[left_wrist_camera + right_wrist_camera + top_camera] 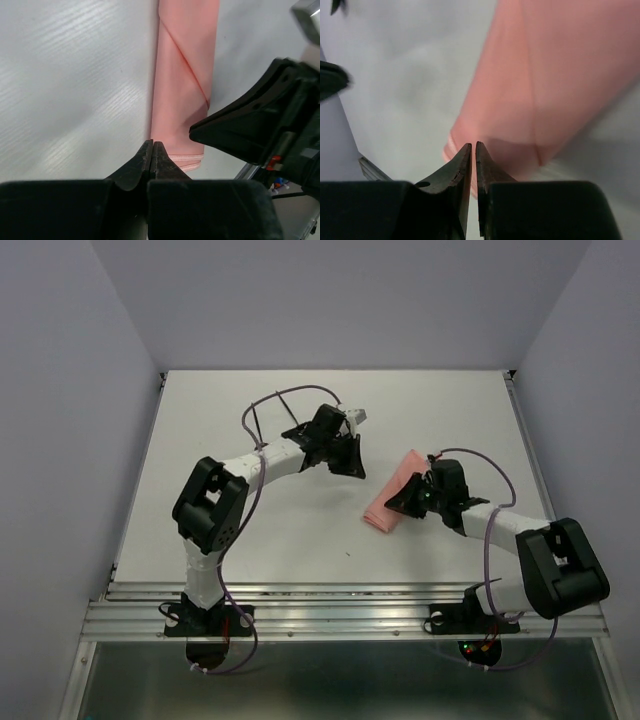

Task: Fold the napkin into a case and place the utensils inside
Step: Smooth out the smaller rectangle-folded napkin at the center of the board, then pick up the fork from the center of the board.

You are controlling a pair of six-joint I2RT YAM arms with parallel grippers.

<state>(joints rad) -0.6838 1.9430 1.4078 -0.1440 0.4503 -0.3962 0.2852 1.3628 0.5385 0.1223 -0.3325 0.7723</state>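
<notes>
Left gripper [152, 145]: fingers pressed together, empty, near the case's left side.
Case [385, 512]: flat pink pouch lying right of table centre, toward the right edge. Long axis is diagonal, with the far end pointing at the far-right corner.
Right gripper [473, 146]: fingers closed to a slit over the case's near end, nothing visibly pinched.
Risk: a dragging fingertip would likely undo the fold or skid the cloth.

The case [388, 505], a narrow pale pink folded strip creased diagonally, lies flat right of centre, slanting upper-right to lower-left.
</notes>
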